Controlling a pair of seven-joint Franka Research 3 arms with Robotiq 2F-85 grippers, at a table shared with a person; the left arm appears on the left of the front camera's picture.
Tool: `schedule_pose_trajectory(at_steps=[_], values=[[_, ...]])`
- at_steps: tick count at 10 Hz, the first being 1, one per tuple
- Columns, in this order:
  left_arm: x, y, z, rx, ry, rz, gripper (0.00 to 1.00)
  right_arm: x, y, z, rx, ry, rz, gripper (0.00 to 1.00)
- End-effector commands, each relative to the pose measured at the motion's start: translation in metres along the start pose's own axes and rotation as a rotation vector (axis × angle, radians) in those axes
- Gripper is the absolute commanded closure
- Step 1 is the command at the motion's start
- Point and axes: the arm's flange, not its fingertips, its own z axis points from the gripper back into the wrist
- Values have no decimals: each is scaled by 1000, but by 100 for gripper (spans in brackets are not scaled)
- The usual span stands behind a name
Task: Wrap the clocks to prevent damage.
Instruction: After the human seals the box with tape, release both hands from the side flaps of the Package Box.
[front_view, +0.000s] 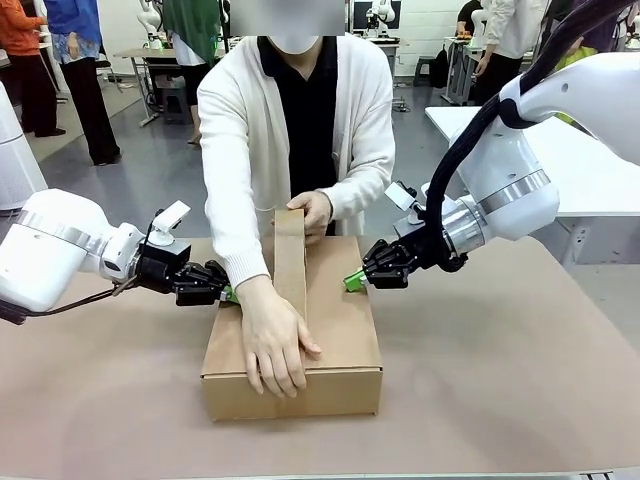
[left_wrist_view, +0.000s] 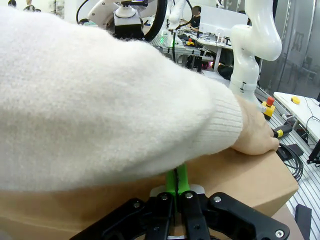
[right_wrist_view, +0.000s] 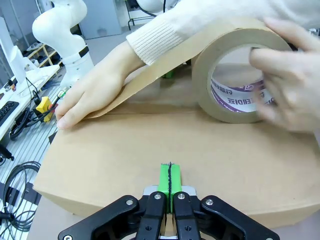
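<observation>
My left gripper (front_view: 226, 294) and right gripper (front_view: 354, 281), both pressed together, flank the box (front_view: 340, 340). My right wrist view reveals a tape roll (right_wrist_view: 235, 75) at 1 o'clock.

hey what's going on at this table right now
A person is taping a cardboard box shut. One hand presses the brown tape strip down at the near end, while the other hand holds the tape roll at the far end. The left gripper and right gripper, both shut, rest on opposite sides of the box's top.
</observation>
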Motion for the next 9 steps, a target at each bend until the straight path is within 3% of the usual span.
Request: schedule_pose_trajectory(at_steps=[1,9], values=[[-2,0,-1,6,8,2,100,-2,0,-2,-5,9,-2,99],[-2,0,-1,6,8,2,100,-2,0,-2,-5,9,-2,99]])
